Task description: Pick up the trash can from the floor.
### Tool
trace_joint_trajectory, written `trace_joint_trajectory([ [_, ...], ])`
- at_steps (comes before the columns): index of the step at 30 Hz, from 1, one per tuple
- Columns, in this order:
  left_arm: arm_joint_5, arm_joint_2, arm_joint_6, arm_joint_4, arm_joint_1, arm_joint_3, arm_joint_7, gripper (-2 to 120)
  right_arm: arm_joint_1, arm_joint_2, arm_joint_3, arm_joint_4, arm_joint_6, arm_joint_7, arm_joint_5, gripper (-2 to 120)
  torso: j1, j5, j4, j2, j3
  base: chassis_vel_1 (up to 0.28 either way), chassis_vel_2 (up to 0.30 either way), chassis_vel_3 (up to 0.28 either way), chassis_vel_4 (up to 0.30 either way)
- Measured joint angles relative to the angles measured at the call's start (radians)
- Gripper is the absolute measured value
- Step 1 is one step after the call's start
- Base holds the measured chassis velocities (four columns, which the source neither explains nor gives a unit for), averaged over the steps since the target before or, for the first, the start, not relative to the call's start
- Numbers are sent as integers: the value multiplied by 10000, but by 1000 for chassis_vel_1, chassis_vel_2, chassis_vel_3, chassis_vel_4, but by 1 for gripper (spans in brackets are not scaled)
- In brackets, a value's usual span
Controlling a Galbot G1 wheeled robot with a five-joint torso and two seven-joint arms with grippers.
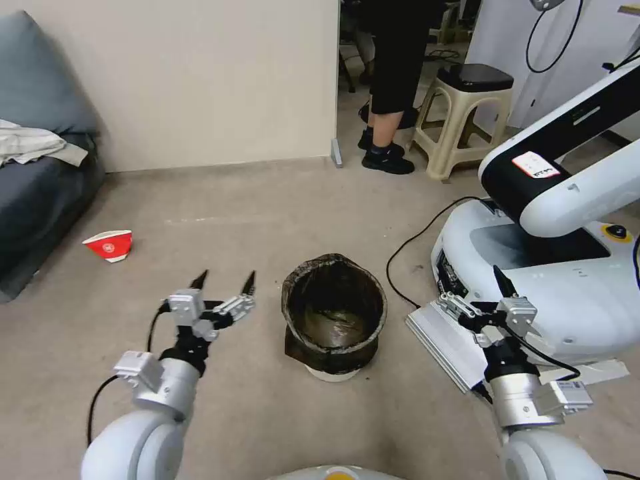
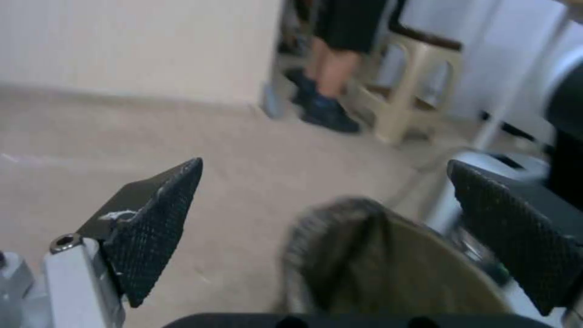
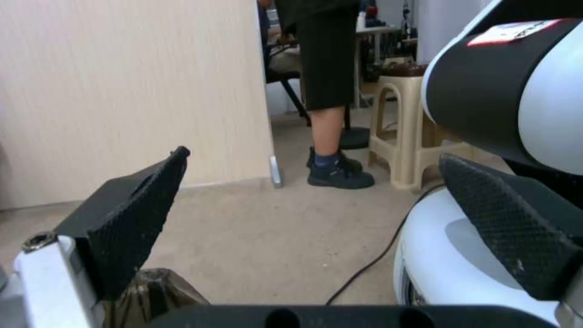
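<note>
The left gripper [image 1: 223, 279] and right gripper [image 1: 480, 297] flank the trash can [image 1: 334, 315] on the floor [image 1: 253, 220], fingers spread. A clean lift likely means pinching the left side of the bagged rim with the left gripper.

You're facing a plain beige wall [image 1: 200, 80] that ends at a corner, with an opening to its right. The beige-grey floor [image 1: 253, 200] runs under it, faintly scuffed. On your left sits a dark grey sofa [image 1: 40, 167] with pale cloth draped on it. Past the opening stands a cream plastic stool [image 1: 463, 120] with a dark seat.
</note>
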Motion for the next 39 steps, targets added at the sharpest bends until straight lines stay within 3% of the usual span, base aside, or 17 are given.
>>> trace_joint_trajectory([
  [5,-370,282,365,91,-218,372,-246,100,-26,6,8,6,0,10,-30,100,0,1,-3,0,0,0,0,0,0],
  [7,-685,775,885,422,-641,1162,-863,100,-84,37,49,11,0,32,-84,100,0,0,-2,0,0,0,0,0,0],
  [13,-807,1028,1299,1038,-1141,2133,-1428,100,-188,199,91,40,6,43,-247,100,0,1,1,0,0,0,0,0,0],
  [27,-758,1046,2019,1948,-2334,2732,-2426,100,-293,377,124,68,58,43,-414,100,0,1,0,0,0,0,0,0,0],
  [39,88,805,2424,3003,-3428,3233,-3126,100,-184,273,233,-84,36,80,-385,100,0,1,0,0,0,0,0,0,0],
])
